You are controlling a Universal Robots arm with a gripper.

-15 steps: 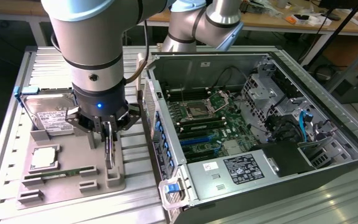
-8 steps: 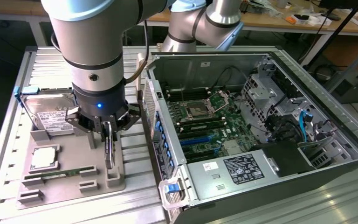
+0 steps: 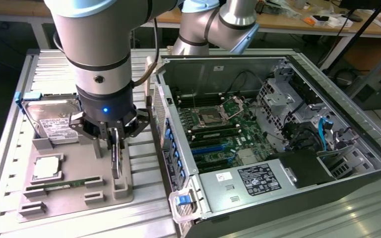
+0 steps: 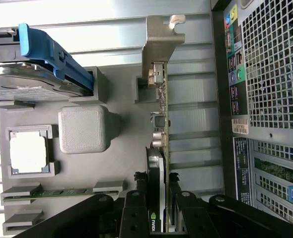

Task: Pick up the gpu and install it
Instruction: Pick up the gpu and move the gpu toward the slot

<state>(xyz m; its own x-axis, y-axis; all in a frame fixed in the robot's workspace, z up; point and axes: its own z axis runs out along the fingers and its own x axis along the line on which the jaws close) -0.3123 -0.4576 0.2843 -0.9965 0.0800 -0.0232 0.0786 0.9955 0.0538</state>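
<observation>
The gpu (image 4: 160, 124) is held on edge above the grey holder tray (image 3: 78, 166). The gripper (image 3: 114, 143) is closed upon its upper edge, both faces being pressed by the fingers.

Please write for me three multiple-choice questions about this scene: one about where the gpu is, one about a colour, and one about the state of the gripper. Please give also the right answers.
1. Where is the gpu?
A) held on edge above the grey tray beside the computer case
B) plugged in inside the case
C) lying flat on the floor

2. What colour is the carrier on the hard drive?
A) red
B) blue
C) yellow

3. The gripper is:
A) open, well above the tray
B) shut with nothing between
C) shut on the gpu

Answers:
1 A: the card hangs upright above the tray's slots, outside the case.
2 B: the carrier at the drive's end is blue.
3 C: in the wrist view its fingers press on both faces of the card.
</observation>
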